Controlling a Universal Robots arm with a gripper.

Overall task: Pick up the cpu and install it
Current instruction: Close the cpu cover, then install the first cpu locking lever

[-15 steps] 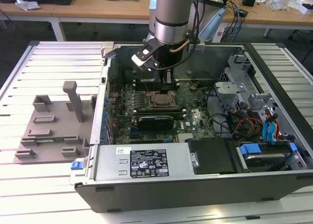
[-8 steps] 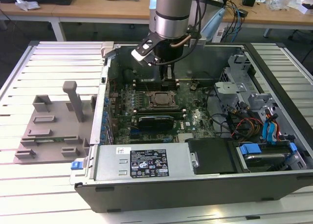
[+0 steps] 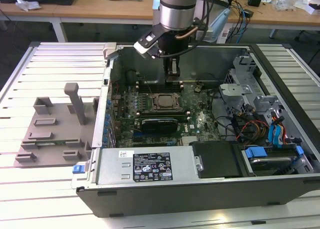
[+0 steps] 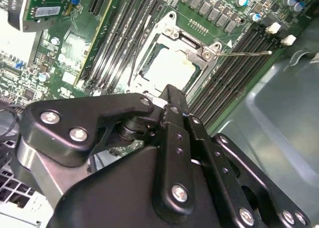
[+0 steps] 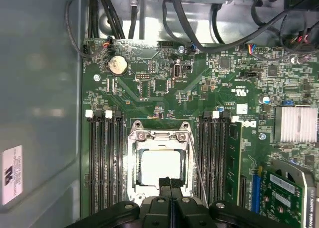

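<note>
The cpu (image 5: 160,169) is a pale silver square lying flat inside the metal socket frame (image 5: 159,136) on the green motherboard; it also shows in the second wrist view (image 4: 169,68) and the exterior view (image 3: 163,102). My gripper (image 3: 172,78) hangs inside the open computer case, a little above the socket's far edge. Its two black fingers (image 5: 165,184) are pressed together with nothing between them, so it is shut and empty. From the second wrist view, the gripper (image 4: 169,91) tip covers one edge of the socket. A thin wire lever (image 4: 244,53) sticks out beside the frame.
Memory slots (image 5: 104,158) flank the socket on both sides. A long black block (image 3: 160,123) lies just in front of the socket. A grey tray (image 3: 50,134) with upright posts sits at the exterior view's left. Drive cages and cables (image 3: 255,124) crowd the case's right end.
</note>
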